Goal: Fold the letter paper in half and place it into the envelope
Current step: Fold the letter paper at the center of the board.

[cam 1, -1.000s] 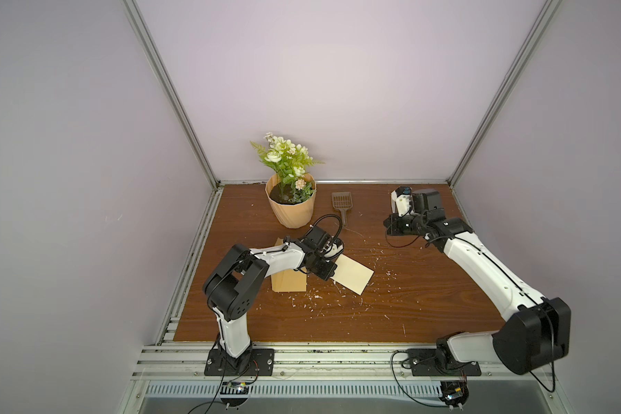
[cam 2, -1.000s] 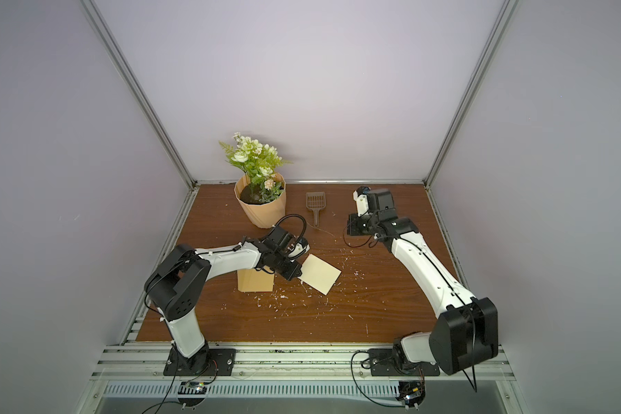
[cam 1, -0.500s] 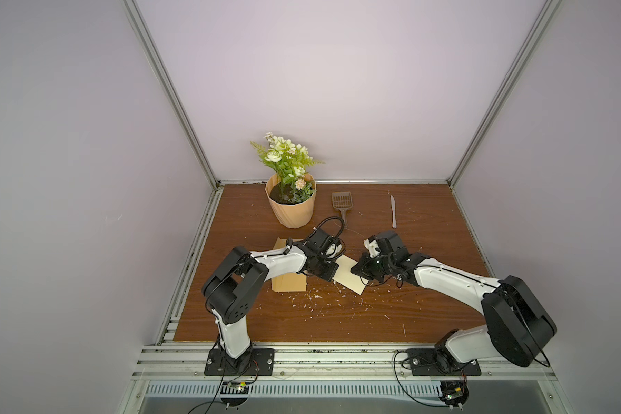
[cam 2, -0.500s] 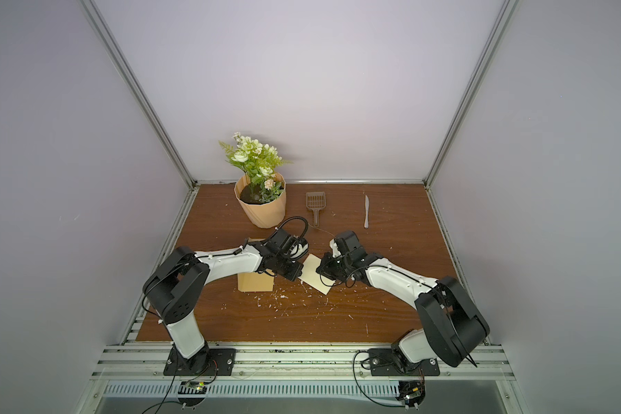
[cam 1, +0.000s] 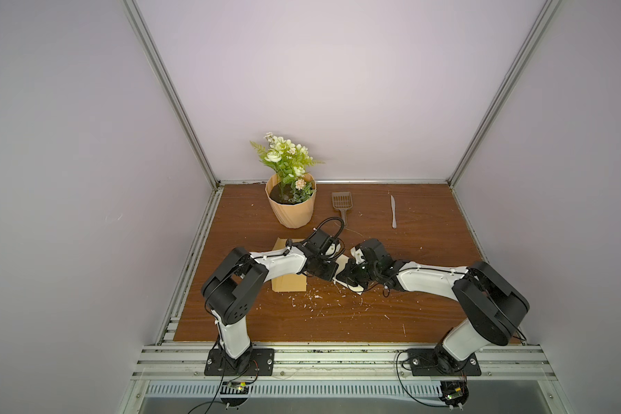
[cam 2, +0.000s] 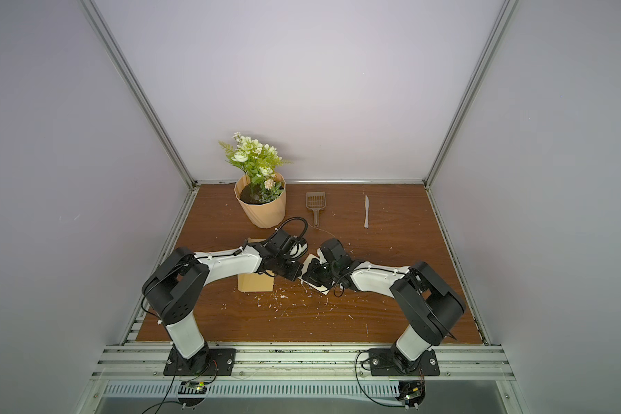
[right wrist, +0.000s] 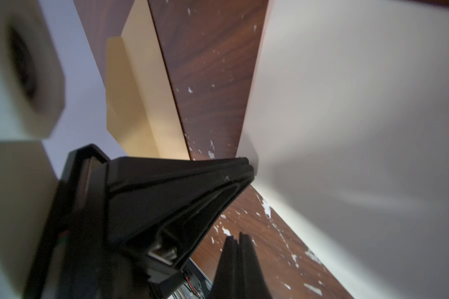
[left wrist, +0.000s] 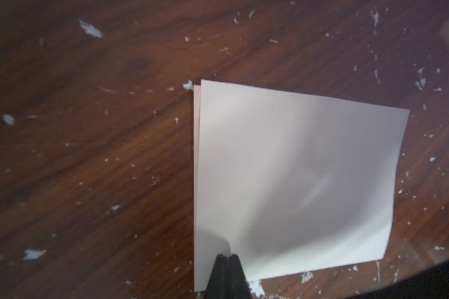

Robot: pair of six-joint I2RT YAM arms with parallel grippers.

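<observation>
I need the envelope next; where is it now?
In both top views the envelope lies on the table's left half, partly under the left arm, close in front of the flower pot.

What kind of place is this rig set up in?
Most likely a lab test booth, not a home: plain lilac wall panels in aluminium corner posts, a brown wooden tabletop edged by a slotted aluminium rail, and staged props such as a peach ribbed pot of flowers.

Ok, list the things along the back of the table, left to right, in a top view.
flower pot → slotted scoop → knife
</observation>
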